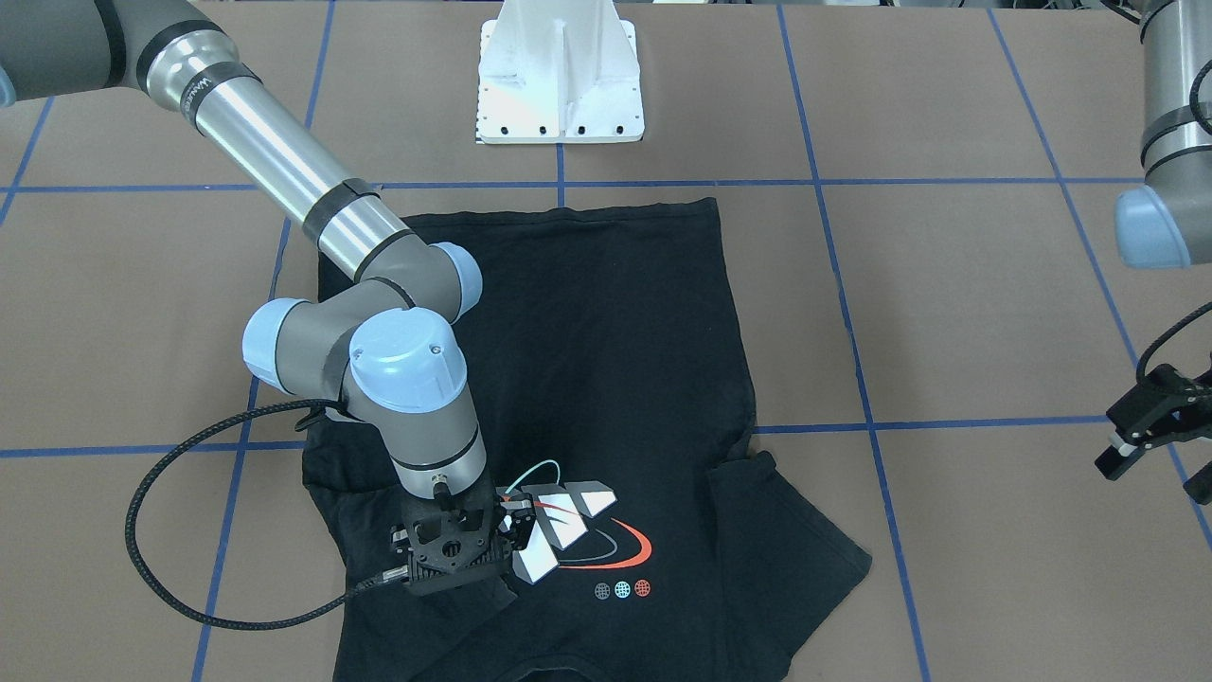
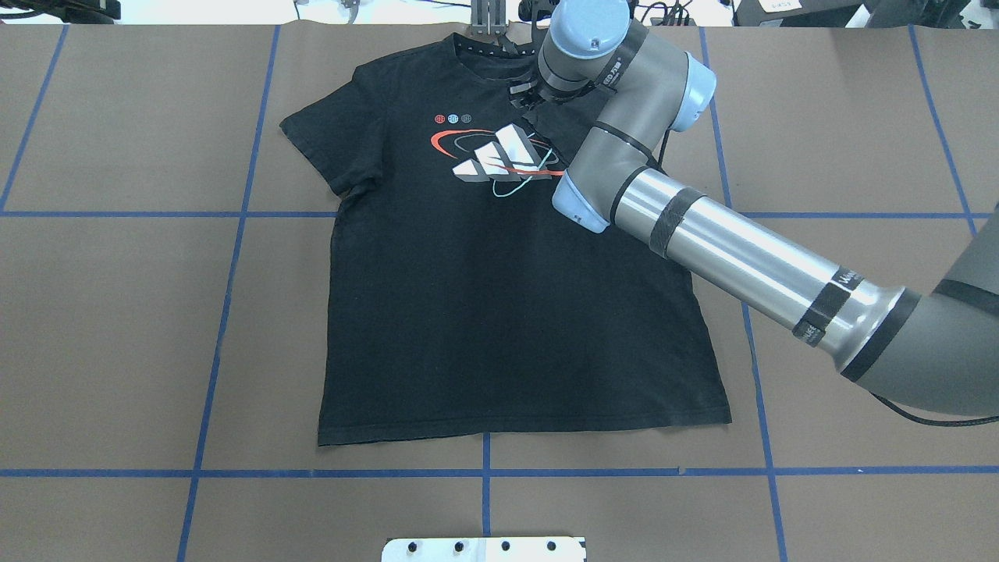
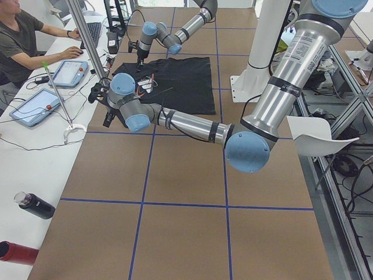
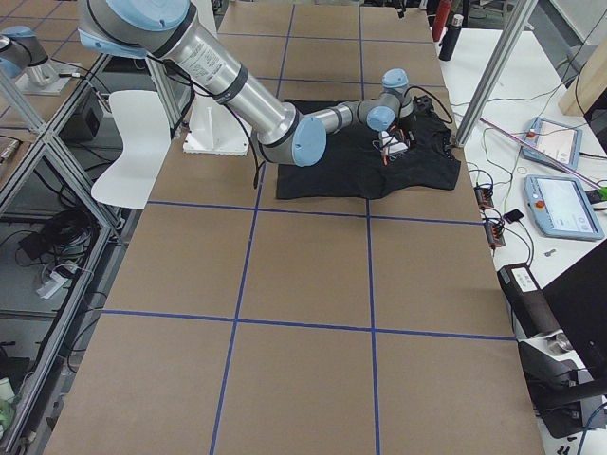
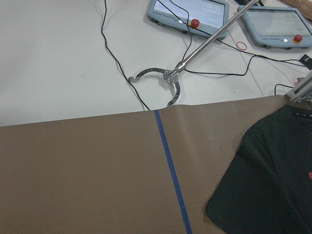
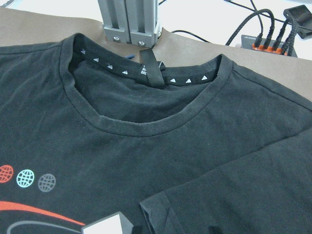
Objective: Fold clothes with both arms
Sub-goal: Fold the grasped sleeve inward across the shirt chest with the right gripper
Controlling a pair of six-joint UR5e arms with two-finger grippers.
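Front cam: shirt (image 1: 606, 360) lay flat on table (image 1: 947, 313), print up. R gripper (image 1: 453, 561) sat low on it beside the print (fingers partly open). L gripper (image 1: 1157, 469) hung off-cloth, fingers apart. Overhead: collar at far edge. R wrist cam: sleeve (image 6: 161, 212) folded onto chest.

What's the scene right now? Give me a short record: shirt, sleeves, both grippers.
shirt: black T-shirt flat on the table, print facing up
right sleeve: folded in over the chest, hem beside the print
left sleeve: spread out flat
right gripper: low over the shirt next to the print; jaws partly open
left gripper: off the shirt, over bare table, looks open and empty
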